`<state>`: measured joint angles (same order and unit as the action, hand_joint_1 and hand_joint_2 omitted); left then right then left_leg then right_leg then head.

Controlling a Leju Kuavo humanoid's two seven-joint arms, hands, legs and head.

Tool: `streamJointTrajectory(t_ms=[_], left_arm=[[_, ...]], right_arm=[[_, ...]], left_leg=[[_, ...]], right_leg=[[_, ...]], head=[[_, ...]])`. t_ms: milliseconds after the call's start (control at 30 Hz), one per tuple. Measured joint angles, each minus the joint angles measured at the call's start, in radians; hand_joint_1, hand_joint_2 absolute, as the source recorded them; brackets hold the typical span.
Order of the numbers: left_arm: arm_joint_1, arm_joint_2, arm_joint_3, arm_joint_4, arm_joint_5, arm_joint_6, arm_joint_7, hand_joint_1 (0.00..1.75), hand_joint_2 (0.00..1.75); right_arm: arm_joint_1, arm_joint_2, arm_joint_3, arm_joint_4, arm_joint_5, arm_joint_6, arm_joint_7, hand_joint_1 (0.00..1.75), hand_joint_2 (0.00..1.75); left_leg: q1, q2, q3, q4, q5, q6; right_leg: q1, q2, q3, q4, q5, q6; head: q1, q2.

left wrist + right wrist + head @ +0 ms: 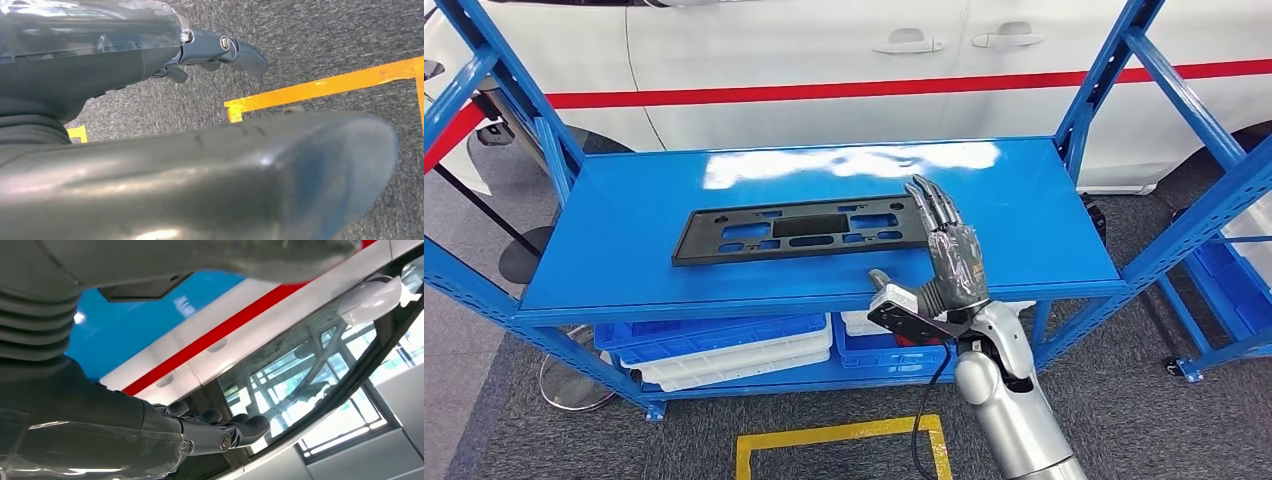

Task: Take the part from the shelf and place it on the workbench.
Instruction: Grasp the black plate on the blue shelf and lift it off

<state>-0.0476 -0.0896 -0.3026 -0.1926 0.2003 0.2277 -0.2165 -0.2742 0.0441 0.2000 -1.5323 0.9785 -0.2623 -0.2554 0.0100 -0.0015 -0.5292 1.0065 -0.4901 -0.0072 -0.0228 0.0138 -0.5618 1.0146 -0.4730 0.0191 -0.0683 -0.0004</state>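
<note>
The right hand (949, 255) is up over the blue shelf (624, 200), close to its front edge. Its fingers (932, 205) are straight and pressed side by side, and the thumb (882, 281) sticks out to the side. It holds nothing. The fingertips are just beside the right end of the part (799, 230), but I cannot tell if they touch it.

The part is a long, flat black plate with holes cut in it. It lies flat on the top board of the shelf, near the middle.

The right wrist view sees the same right hand (220, 432) from behind, with the fingers stretched out together and nothing in them. It also sees a corner of the part (142, 288) on the blue board, and past that a red barrier belt and a white car (240, 335) with a big window. In the head view, that car (824, 60) stands right behind the shelf.

The left wrist view looks down at the left hand (220, 52). Its fingers are bent a little and hold nothing. Under it is grey carpet (325, 40) with a yellow line (320, 89).

The head view also sees blue and white bins (724, 345) on the low board of the shelf, under the part.
</note>
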Motion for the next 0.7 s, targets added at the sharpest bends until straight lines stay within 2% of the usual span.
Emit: streamJointTrajectory(t_ms=[167, 300, 433, 567, 700], left_arm=[[-0.001, 0.000, 0.000, 0.000, 0.005, 0.000, -0.002, 0.00, 0.00], [-0.002, 0.001, 0.000, 0.000, 0.006, 0.000, 0.000, 0.00, 0.00], [-0.004, 0.002, 0.000, 0.000, 0.006, 0.000, 0.004, 0.00, 0.00], [-0.004, 0.003, 0.000, 0.001, 0.005, 0.000, 0.006, 0.00, 0.00], [-0.005, 0.005, 0.000, 0.001, 0.004, -0.002, 0.007, 0.00, 0.00]], right_arm=[[0.001, -0.004, -0.004, 0.003, 0.028, 0.008, -0.007, 0.00, 0.00], [0.001, -0.004, -0.001, 0.010, 0.043, 0.016, -0.007, 0.00, 1.75], [0.001, -0.004, 0.008, 0.020, 0.062, 0.034, 0.001, 0.00, 1.75], [0.002, -0.004, 0.017, 0.029, 0.091, 0.038, 0.020, 0.00, 0.00], [0.003, -0.004, 0.020, 0.032, 0.104, 0.029, 0.028, 0.00, 0.00]], left_leg=[[0.000, 0.000, 0.000, 0.000, 0.000, 0.000], [0.000, 0.000, 0.000, 0.000, 0.000, 0.000], [-0.001, 0.000, -0.002, 0.004, -0.001, 0.002], [-0.001, 0.000, -0.005, 0.010, -0.003, 0.007], [-0.005, 0.000, -0.008, 0.012, -0.002, 0.020]], right_leg=[[0.000, 0.000, 0.000, 0.000, 0.000, 0.000], [0.000, 0.000, 0.000, 0.000, 0.000, 0.000], [-0.004, 0.000, 0.000, -0.001, 0.001, 0.001], [-0.005, 0.000, 0.000, -0.001, 0.002, 0.006], [-0.007, 0.000, 0.001, -0.006, 0.006, 0.018]], head=[[0.000, 0.000], [0.000, 0.000], [0.000, 0.000], [0.000, 0.000], [0.000, 0.000]])
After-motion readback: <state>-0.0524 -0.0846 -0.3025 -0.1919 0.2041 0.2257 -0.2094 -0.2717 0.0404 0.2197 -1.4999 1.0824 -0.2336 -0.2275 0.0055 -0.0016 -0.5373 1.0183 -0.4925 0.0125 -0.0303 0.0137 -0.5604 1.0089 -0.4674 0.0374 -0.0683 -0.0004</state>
